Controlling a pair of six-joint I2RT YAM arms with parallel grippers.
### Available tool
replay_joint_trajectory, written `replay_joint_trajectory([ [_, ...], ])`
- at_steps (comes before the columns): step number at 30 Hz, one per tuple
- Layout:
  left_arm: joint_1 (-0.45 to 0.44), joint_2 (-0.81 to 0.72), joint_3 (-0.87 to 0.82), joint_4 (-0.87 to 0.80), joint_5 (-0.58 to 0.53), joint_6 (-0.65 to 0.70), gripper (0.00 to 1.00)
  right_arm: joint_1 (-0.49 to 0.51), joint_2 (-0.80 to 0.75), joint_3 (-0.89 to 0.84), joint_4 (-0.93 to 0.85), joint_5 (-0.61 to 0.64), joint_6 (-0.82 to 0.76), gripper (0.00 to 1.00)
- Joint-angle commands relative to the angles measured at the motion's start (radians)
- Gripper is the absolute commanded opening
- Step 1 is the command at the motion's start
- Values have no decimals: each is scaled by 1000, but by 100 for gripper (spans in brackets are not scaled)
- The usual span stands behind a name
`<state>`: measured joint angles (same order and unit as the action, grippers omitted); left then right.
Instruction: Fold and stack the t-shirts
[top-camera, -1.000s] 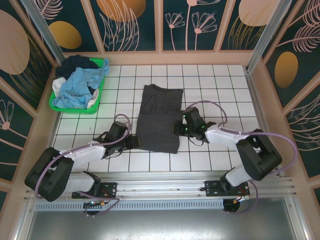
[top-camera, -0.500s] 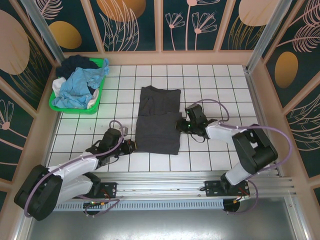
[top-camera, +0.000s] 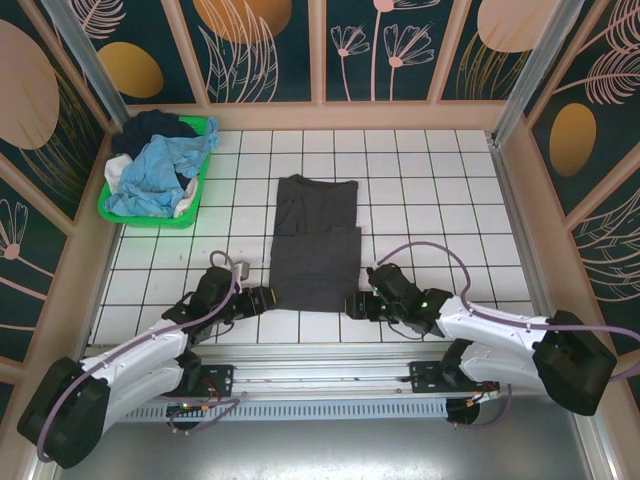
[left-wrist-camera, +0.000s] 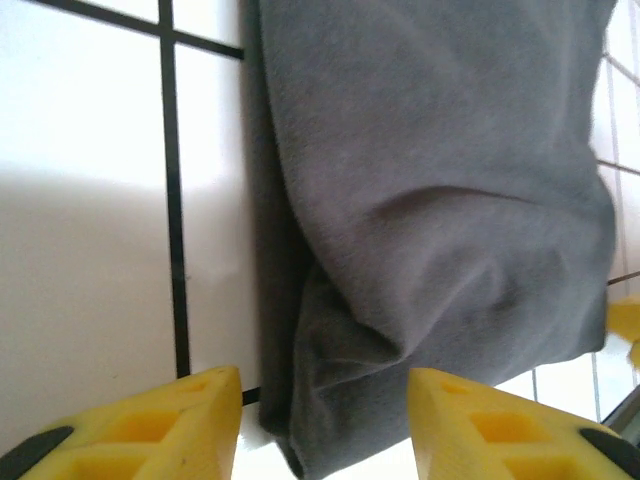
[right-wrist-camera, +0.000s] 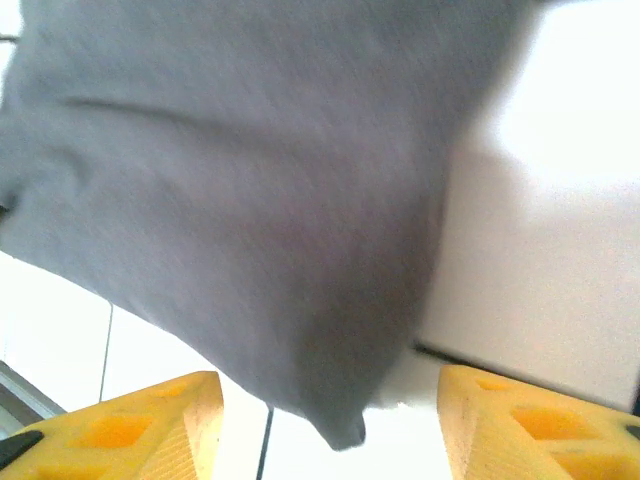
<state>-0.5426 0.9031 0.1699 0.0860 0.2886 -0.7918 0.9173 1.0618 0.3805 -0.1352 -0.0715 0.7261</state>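
Note:
The charcoal-grey t-shirt (top-camera: 315, 245) lies flat on the white grid table as a long narrow rectangle, folded lengthwise. My left gripper (top-camera: 262, 298) rests low at its near left corner. It is open, and the left wrist view has the shirt's corner (left-wrist-camera: 400, 300) lying between the yellow fingertips (left-wrist-camera: 180, 420), unpinched. My right gripper (top-camera: 355, 303) sits at the near right corner, open too, with the cloth's tip (right-wrist-camera: 300, 330) hanging between its fingers (right-wrist-camera: 530, 420). More t-shirts, light blue (top-camera: 155, 165), dark navy (top-camera: 150, 128) and white (top-camera: 115, 175), are heaped in the basket.
The bright green basket (top-camera: 197, 190) stands at the far left corner against the wall. Patterned walls enclose the table on three sides. A metal rail (top-camera: 330, 360) carrying both arm bases runs along the near edge. Bare tiles (top-camera: 440, 180) stretch right of the grey shirt.
My right gripper has slid from the middle of the shirt's right edge down to its near right corner. Both grippers' jaws have opened. The left gripper has stayed at the near left corner.

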Motion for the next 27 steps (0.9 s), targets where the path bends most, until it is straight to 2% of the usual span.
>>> replay_joint_trajectory([
  [1,-5,6,-1,13,23,-2,50,21,-10,-44,87,-44,70,61],
  [6,-12,115,-25,121,67,-9,52,41,129,-3,199,-76,46,60],
  [9,-20,171,-23,162,84,-10,51,45,214,37,207,-72,28,56],
  [11,-25,183,-23,201,112,-20,41,44,257,67,201,-66,13,46],
  [17,-27,103,32,139,139,-13,0,45,259,151,169,-53,-32,10],
  [19,-28,60,67,86,118,-9,0,45,227,177,152,-46,-48,0],
  [27,-28,-41,185,-55,22,-14,0,43,82,289,23,46,-101,0],
])
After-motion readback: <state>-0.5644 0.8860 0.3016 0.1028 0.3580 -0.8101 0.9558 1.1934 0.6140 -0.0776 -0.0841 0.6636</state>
